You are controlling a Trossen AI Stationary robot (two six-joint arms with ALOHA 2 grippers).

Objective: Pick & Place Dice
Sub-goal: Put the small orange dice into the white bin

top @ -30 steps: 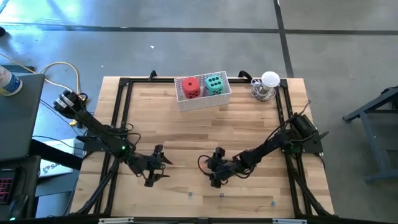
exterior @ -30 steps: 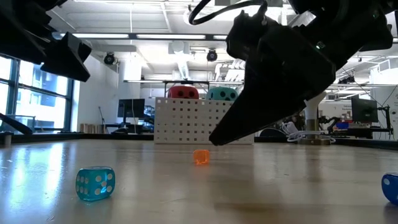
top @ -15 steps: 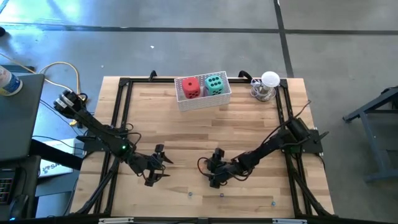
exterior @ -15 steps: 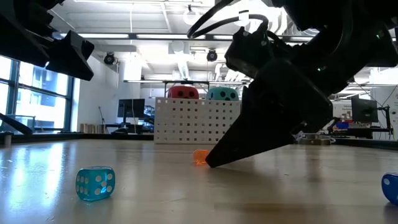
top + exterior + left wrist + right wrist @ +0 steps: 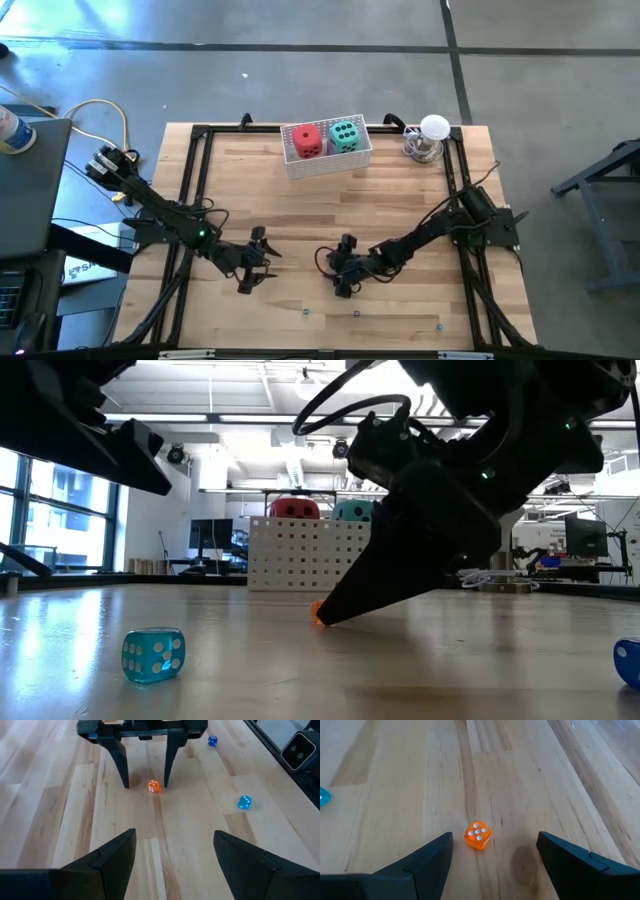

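A small clear orange die [image 5: 477,836] lies on the wooden table, five white pips up. My right gripper [image 5: 495,838] is open low over the table, one finger on either side of the orange die [image 5: 153,785], touching nothing. In the low view one of its fingers covers most of the die [image 5: 316,611]. My left gripper [image 5: 174,834] is open and empty, held above the table and facing my right gripper [image 5: 145,785] from the table's left. A large red die [image 5: 305,141] and a large teal-green die [image 5: 345,135] sit in a white basket [image 5: 330,162].
A light-blue small die [image 5: 244,802] and a darker blue one [image 5: 212,740] lie toward the table's near edge. The basket stands at the far edge; a white-topped metal stand [image 5: 431,138] is at the far right corner. Black frame rails [image 5: 190,190] run along the table's sides.
My right gripper has sunk toward the table and gone a little toward the table's left, so its open fingers now stand on either side of the orange die. The die lies where it was.
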